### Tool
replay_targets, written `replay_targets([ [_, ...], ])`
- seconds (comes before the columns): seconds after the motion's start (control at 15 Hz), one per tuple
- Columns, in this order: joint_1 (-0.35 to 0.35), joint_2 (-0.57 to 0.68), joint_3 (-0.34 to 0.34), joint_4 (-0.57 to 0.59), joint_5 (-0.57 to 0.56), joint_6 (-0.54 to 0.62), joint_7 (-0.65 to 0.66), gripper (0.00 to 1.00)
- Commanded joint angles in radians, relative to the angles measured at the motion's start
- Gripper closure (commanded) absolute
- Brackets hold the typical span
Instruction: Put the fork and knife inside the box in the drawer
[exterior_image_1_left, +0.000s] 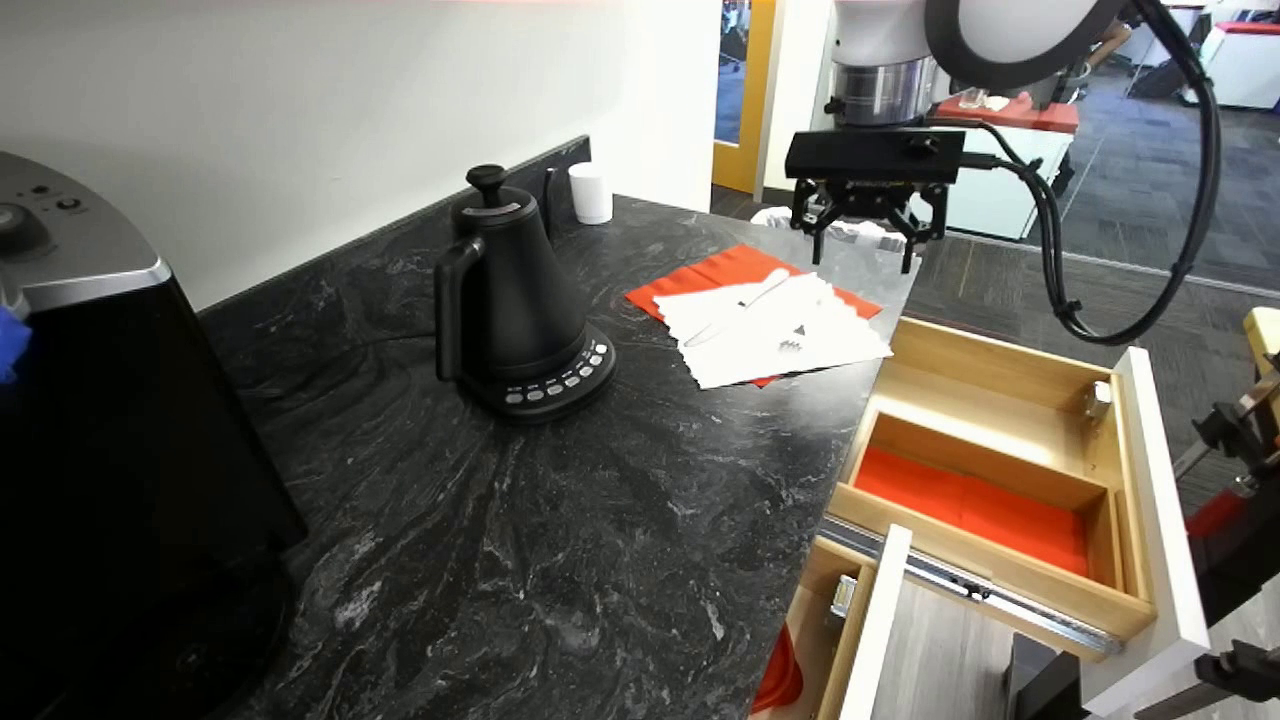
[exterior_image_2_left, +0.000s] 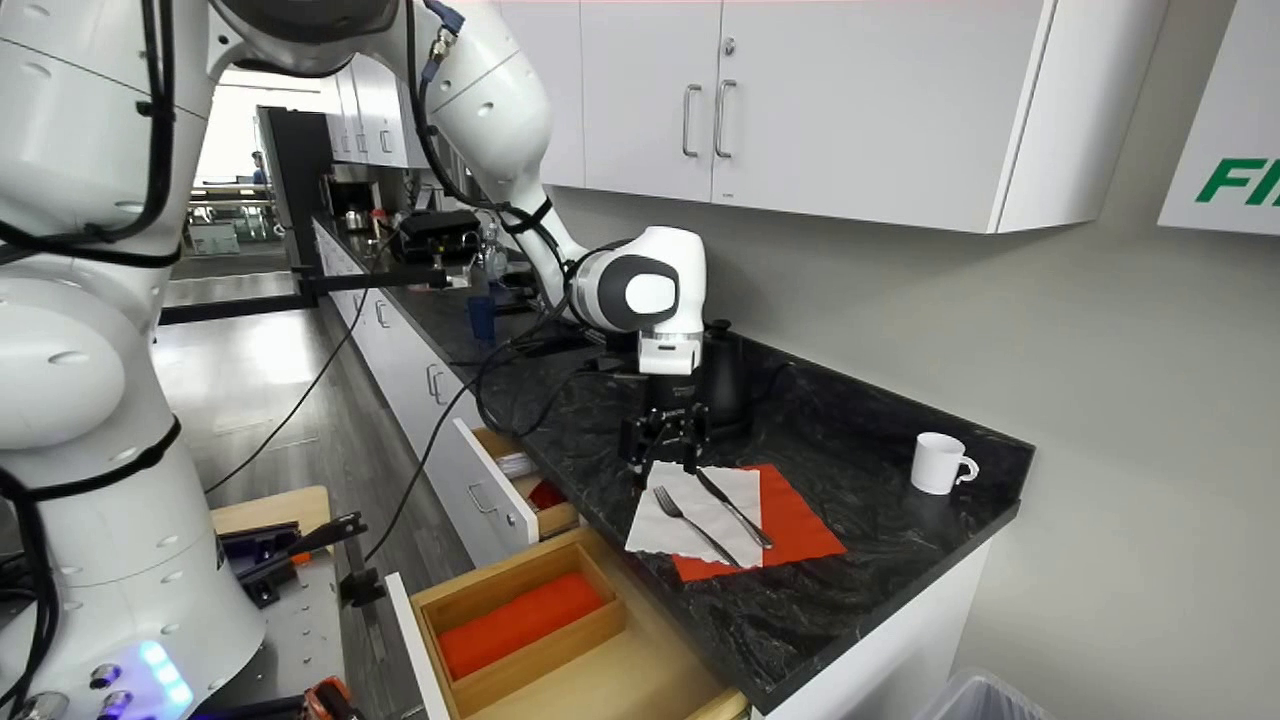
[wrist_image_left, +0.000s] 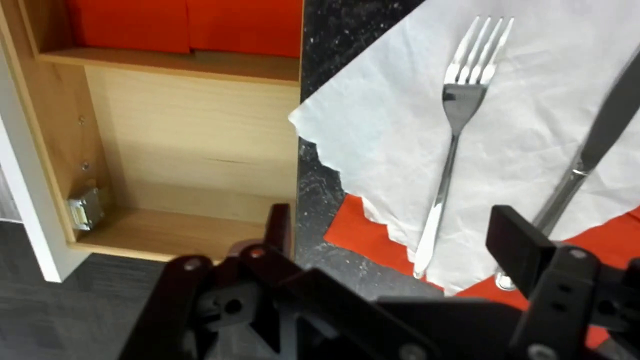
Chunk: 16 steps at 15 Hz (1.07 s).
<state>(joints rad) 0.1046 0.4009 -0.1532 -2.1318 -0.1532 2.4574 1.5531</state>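
On the white napkin (wrist_image_left: 380, 150), the wrist view sets out fork (wrist_image_left: 454, 140) and knife (wrist_image_left: 602, 140) plainly — tines and blade clear, both handle ends reaching the napkin's edge, where the red napkin (exterior_image_2_left: 805, 530) shows beneath. The gripper (wrist_image_left: 392, 215) covers part of the knife handle there, and the blade's end runs out of frame. In an exterior view the same cutlery is pale and hard to make out. The wrist view catches only part of the box (exterior_image_1_left: 985, 465); both exterior views show it sitting in the pulled-out drawer (exterior_image_1_left: 960, 405), red-bottomed, beside a stretch of plain wood.

On the counter (exterior_image_1_left: 600, 560), a black kettle (exterior_image_1_left: 520, 280) and a white mug (exterior_image_2_left: 938, 465) stand toward the back, apart from each other and from the napkins; in an exterior view the gripper hides part of the kettle. A black appliance (exterior_image_1_left: 110, 430) crowds the edge of an exterior view. Another drawer (exterior_image_1_left: 880, 620) is partly out, its front cutting across the metal rail (exterior_image_1_left: 1045, 615) of the box's drawer.

The arm (exterior_image_2_left: 500, 120) arches over the counter and bends down at the wrist; the gripper hangs above the napkins — fingers pointing down, set wide apart.
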Motion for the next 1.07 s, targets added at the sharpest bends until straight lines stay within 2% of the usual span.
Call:
replay_targets([
  [0.0,0.018,0.035,-0.006,0.034,0.038,-0.052,0.118,0.0],
  [0.53,0.006,0.163,-0.037,0.155,0.093,0.003,0.261,0.0],
  [1.0,-0.003,0.261,-0.027,0.268,0.145,-0.022,0.268,0.0],
])
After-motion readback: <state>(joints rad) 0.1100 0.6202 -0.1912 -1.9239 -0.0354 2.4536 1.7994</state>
